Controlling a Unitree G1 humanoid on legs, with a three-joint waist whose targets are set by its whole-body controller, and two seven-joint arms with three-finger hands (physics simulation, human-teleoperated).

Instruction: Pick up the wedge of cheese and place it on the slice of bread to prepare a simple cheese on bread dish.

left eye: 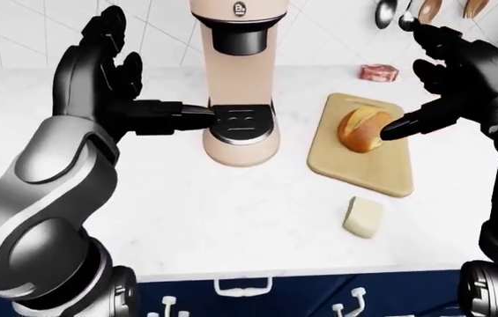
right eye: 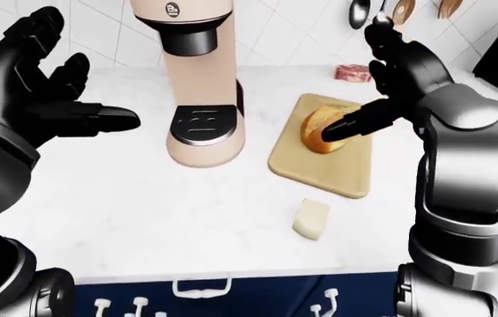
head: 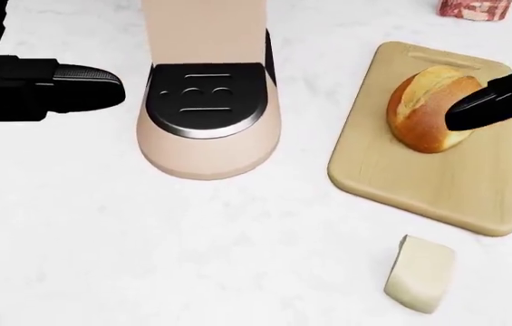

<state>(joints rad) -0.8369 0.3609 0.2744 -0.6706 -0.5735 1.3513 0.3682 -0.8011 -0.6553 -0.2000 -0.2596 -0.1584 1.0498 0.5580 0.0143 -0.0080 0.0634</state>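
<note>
White marble counter (head: 74,224) carries your target: the cheese wedge (head: 420,273) lies bare, just below the cutting board (head: 437,183) holding the bread (head: 423,112). Your right hand (right eye: 398,72) hovers over the bread, fingers spread, grasping nothing. Your left hand (left eye: 112,86) is splayed too, beside the coffee machine (left eye: 235,79).

A tall beige coffee machine (left eye: 238,79) with a round black drip tray is standing upright near the far edge of the white marbled desk (left eye: 187,218). A pale wooden cutting board (head: 437,183) with rounded corners is lying flat beside it, toward the desk's right edge. A red slab of raw meat (left eye: 379,72) is sitting beyond the board. Metal and wooden spoons (left eye: 425,10) are hanging against the white tiled wall (left eye: 19,26).
</note>
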